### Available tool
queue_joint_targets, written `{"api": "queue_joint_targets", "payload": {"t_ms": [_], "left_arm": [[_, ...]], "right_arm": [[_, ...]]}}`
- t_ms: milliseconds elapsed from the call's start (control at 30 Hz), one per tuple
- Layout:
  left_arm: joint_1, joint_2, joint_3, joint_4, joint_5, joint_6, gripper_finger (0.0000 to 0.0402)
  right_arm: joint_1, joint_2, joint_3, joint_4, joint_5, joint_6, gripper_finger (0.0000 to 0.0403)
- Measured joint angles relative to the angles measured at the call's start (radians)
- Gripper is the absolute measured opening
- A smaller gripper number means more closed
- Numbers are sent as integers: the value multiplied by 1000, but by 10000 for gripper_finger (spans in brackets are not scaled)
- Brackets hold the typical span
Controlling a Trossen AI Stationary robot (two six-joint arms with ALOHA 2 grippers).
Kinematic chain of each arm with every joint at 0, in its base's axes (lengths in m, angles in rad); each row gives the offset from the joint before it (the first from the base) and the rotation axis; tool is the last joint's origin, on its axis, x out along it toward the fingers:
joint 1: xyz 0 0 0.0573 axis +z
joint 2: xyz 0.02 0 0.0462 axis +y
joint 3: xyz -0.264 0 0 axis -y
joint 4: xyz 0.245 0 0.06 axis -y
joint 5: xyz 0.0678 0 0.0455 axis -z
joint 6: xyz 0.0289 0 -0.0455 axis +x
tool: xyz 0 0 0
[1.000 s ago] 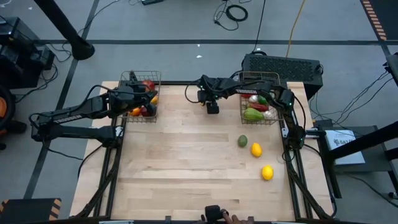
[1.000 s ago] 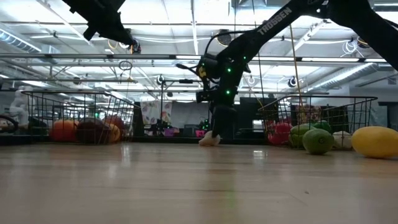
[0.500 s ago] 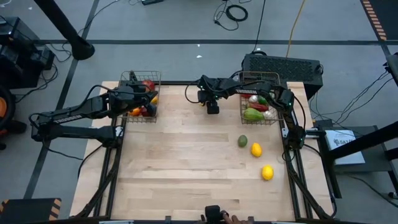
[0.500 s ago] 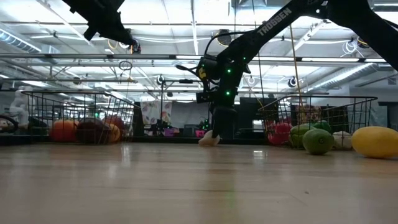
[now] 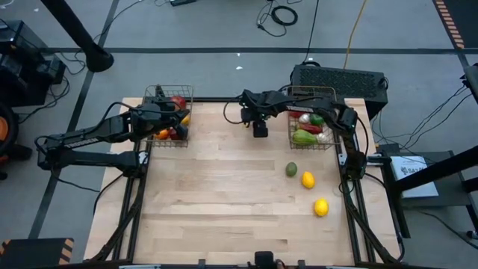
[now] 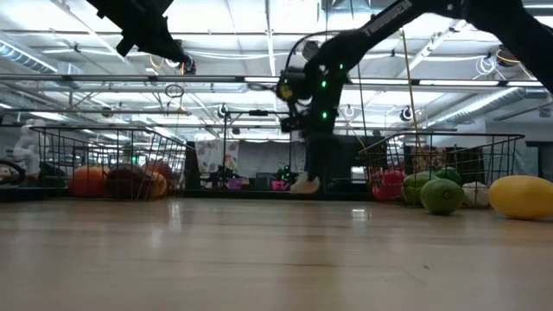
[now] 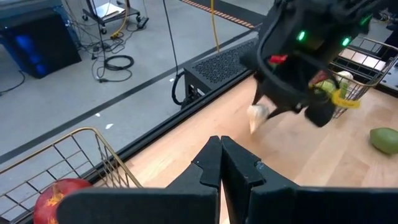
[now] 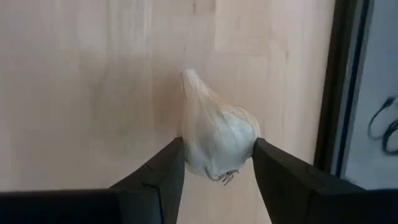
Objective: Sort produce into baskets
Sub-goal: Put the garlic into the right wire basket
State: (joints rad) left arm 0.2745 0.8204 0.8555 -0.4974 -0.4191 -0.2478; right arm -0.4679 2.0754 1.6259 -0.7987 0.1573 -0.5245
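Note:
My right gripper (image 8: pixel 217 148) is shut on a white garlic bulb (image 8: pixel 219 134) at the far middle of the table, just left of the right wire basket (image 5: pixel 312 139); it also shows in the high view (image 5: pixel 259 131) and the low view (image 6: pixel 304 181). That basket holds green, red and white produce. My left gripper (image 7: pixel 220 149) is shut and empty above the left wire basket (image 5: pixel 154 93), which holds red and orange produce. A green fruit (image 5: pixel 291 169) and two lemons (image 5: pixel 307 179) (image 5: pixel 321 207) lie on the table at the right. My right gripper pinches the garlic bulb across its round body (image 8: pixel 239 143), one finger (image 8: pixel 165 171) on each side. The fingers come from above, pointing down. The bulb's pointed end (image 8: pixel 188 78) sticks out beyond the fingers, and the bulb hangs just above the table.
The wooden table (image 5: pixel 224 202) has bare room across its middle and left. A black box (image 5: pixel 340 78) stands behind the right basket. The left basket's rim (image 7: pixel 93 134) lies well below my left gripper.
My right gripper has carried the garlic a short way toward the table's right edge and the right basket, and has raised it slightly off the tabletop.

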Motion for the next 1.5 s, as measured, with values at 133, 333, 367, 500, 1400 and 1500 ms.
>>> {"api": "queue_joint_targets", "payload": {"t_ms": [133, 333, 367, 500, 1400, 1500], "left_arm": [[0, 0, 0, -1, 12, 0, 6], [-2, 0, 0, 9, 30, 1, 6], [-2, 0, 0, 16, 31, 3, 6], [-2, 0, 0, 50, 48, 24, 6], [-9, 2, 0, 10, 409, 151, 52], [-22, 17, 0, 9, 409, 150, 69]], "right_arm": [[3, -51, 29, -113, -6, 80, 171], [30, -172, 59, -260, -1, 187, 171], [34, -196, 60, -285, -1, 206, 171], [34, -292, 60, -380, 42, 291, 171], [-31, -676, -363, -429, 267, 596, 171], [-30, -677, -401, -390, 268, 600, 171]]}}
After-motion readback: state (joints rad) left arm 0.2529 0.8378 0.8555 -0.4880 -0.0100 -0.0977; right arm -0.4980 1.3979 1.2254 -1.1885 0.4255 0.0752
